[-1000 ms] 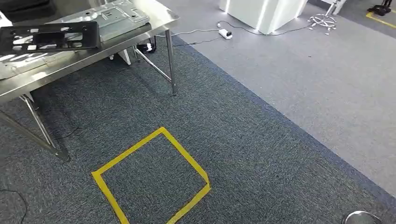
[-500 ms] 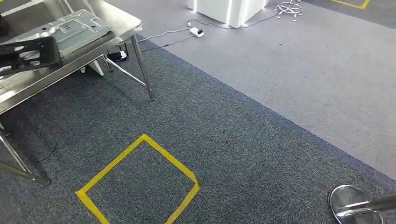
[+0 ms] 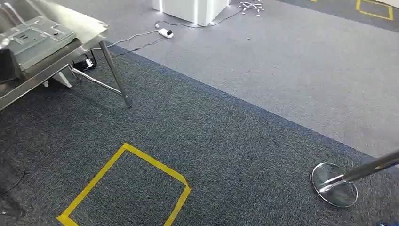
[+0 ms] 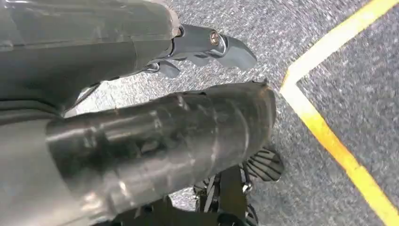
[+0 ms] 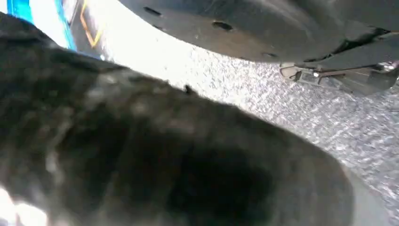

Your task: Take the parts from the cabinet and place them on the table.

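The steel table (image 3: 87, 26) stands at the upper left of the head view. On it lies a silver sheet-metal part (image 3: 35, 40), and a black part (image 3: 6, 63) is cut off by the picture's edge. My left hand (image 4: 188, 117) hangs over the dark carpet beside a yellow tape line, its fingers (image 4: 230, 47) stretched out with nothing in them. My right hand (image 5: 164, 155) is a dark blur close to the lens, and how its fingers lie is unclear.
A yellow tape square (image 3: 155, 162) marks the dark carpet ahead. A chrome post with a round base (image 3: 334, 183) stands at the lower right. Lighter carpet lies beyond, with a power strip (image 3: 165, 33) and cable near a white lit block (image 3: 188, 7).
The camera has turned to the right: the table and its parts slid to the left edge, and the chrome post base came into view at the lower right.
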